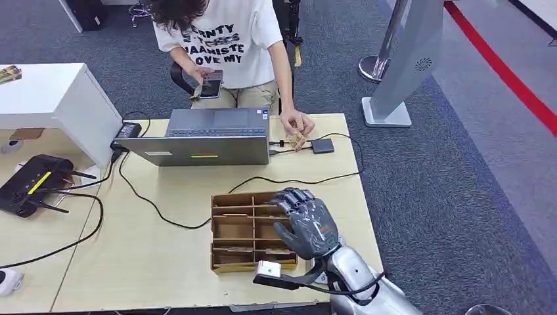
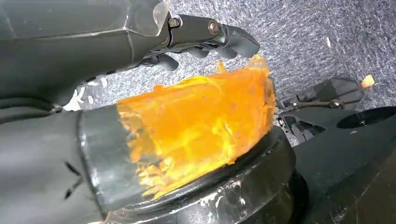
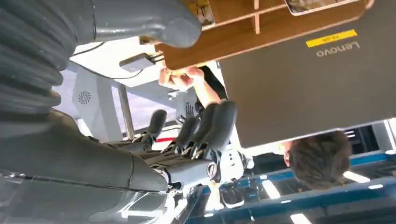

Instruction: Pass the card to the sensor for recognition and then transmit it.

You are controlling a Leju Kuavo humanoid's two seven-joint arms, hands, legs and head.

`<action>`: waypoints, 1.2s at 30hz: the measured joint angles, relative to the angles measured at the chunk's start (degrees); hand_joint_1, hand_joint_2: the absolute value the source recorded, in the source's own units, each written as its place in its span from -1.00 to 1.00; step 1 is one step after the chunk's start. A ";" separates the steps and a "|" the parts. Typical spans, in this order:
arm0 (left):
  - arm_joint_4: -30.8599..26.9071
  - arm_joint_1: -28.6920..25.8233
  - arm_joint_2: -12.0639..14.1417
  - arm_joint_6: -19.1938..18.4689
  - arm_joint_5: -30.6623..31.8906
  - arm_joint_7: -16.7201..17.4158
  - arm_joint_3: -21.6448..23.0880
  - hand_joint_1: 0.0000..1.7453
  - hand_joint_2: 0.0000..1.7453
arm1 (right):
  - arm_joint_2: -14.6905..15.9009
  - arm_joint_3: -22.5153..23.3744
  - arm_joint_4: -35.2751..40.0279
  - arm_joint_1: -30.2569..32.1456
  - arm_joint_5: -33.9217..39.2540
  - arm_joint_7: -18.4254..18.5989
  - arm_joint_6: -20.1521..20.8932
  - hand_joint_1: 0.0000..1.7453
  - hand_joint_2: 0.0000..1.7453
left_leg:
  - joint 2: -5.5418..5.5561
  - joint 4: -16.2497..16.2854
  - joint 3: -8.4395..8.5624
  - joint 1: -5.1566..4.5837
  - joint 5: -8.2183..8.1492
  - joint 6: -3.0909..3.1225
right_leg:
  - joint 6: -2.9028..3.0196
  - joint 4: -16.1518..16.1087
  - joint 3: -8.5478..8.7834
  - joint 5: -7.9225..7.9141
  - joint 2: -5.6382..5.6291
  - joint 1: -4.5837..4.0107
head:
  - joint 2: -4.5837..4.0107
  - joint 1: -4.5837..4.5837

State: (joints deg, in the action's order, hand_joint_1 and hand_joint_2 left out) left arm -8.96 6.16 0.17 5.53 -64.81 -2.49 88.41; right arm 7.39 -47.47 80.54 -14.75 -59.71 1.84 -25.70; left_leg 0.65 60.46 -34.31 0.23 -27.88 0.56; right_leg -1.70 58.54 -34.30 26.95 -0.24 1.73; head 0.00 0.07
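While the right hand (image 1: 307, 223) hovers over the far right corner of the cardboard tray (image 1: 230, 230), its fingers are loosely spread and nothing is in them. Cards (image 1: 231, 214) stand on edge in the tray's compartments, so no card looks picked yet; the whole task seems ahead: lifting a card, showing it to the sensor, passing it on. The left hand (image 2: 205, 39) hangs over carpet, whether holding anything I cannot tell. Farther back stands the laptop (image 1: 207, 138), then a small dark box (image 1: 322, 146), probably the sensor, just beside a person's hand (image 1: 295, 123).
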 joint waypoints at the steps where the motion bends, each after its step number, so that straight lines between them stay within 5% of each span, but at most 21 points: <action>1: 0.00 0.00 0.00 0.00 0.02 0.00 0.02 -1.00 -1.00 | 0.00 -0.02 -0.31 -0.02 0.28 0.00 0.24 -0.14 1.00 | 0.00 0.00 0.00 0.00 0.00 0.00 | 0.00 0.00 0.00 0.00 0.00 0.00 | 0.00 -0.02; 16: 0.00 0.00 -0.02 -0.07 0.18 0.00 0.11 -1.00 -1.00 | -0.48 0.46 -5.35 -0.64 1.22 0.50 0.98 -0.04 1.00 | 0.01 0.00 -0.01 0.00 0.00 0.00 | 0.00 0.01 0.01 0.00 0.01 0.00 | 0.00 0.00; 19: 0.00 0.03 -0.02 -0.07 0.48 0.00 0.11 -1.00 -1.00 | -0.85 0.90 -6.03 -1.09 1.14 0.57 1.05 0.34 1.00 | 0.00 0.00 0.00 0.00 0.00 0.00 | 0.00 0.01 0.01 0.00 0.01 0.00 | 0.00 0.00; 20: 0.00 0.03 -0.02 -0.09 0.52 0.00 0.13 -1.00 -1.00 | -1.01 1.03 -6.36 -1.34 1.09 0.59 1.05 0.68 1.00 | 0.00 0.00 0.00 0.00 0.00 0.00 | 0.00 0.01 0.01 0.00 0.01 0.00 | 0.00 0.00; 24: 0.00 0.02 -0.04 -0.15 0.66 0.00 0.13 -1.00 -1.00 | -1.46 1.40 -7.28 -2.03 1.09 0.72 1.09 1.00 1.00 | 0.00 0.00 0.00 0.00 0.00 0.00 | 0.00 0.01 0.01 -0.01 0.01 0.00 | 0.00 -0.02; 36: 0.00 0.03 -0.04 -0.55 0.66 0.00 0.13 -1.00 -1.00 | -1.92 2.36 -8.39 -2.21 0.87 1.01 1.35 1.00 1.00 | 0.00 0.00 0.00 0.00 0.00 0.00 | 0.00 0.01 0.01 -0.01 0.01 0.00 | 0.00 0.00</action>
State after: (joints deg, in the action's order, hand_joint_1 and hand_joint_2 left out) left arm -8.96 6.19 0.13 4.98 -64.15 -2.49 88.54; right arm 5.46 -45.11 72.15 -16.96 -58.84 2.84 -24.35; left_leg 0.66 60.46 -34.31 0.23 -27.87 0.56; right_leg -1.70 58.55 -34.29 26.94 -0.23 1.73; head 0.00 0.07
